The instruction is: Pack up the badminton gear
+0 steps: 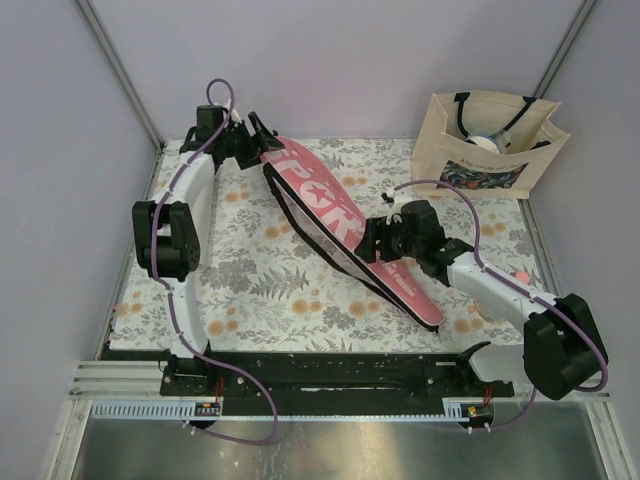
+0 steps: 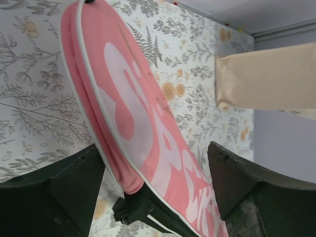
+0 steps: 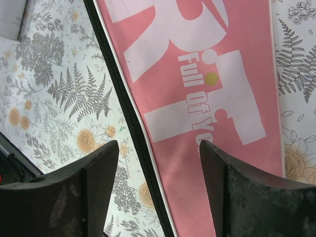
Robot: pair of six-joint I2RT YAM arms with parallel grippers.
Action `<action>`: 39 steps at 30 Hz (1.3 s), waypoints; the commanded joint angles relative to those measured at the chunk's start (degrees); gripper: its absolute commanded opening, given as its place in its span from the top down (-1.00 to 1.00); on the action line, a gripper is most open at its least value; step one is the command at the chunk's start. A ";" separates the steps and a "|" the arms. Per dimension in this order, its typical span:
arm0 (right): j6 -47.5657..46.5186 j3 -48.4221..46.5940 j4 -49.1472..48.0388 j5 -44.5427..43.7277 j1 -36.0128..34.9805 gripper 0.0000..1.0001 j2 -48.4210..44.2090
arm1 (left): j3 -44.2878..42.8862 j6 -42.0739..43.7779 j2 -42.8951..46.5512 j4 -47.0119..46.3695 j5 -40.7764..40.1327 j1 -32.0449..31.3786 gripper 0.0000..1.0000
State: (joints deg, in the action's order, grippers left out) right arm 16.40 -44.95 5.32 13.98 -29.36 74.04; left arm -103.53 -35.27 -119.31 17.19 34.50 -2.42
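The pink racket cover [image 1: 335, 220], lettered "SPORT", is laid diagonally across the flowered surface [image 1: 260, 290], from the far left towards the near right. The left end effector [image 2: 153, 153] is positioned at its far end, fingers spread wide with the cover's tip seen between them and nothing pinched. The right end effector [image 3: 158, 148] is positioned above the cover's nearer part, its fingers likewise spread apart. A beige tote bag [image 1: 490, 150] is stood in the far right corner.
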 commanded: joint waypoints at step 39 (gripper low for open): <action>12.25 -5.07 25.44 -7.21 -0.08 -0.99 -39.85 | 53.25 11.18 83.09 11.46 -15.25 -19.73 -0.98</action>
State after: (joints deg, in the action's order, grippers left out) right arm 26.41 -51.59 31.33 6.68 -29.36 34.37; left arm -50.74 -23.22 -37.95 30.28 17.39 -21.96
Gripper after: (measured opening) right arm 0.993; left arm 0.988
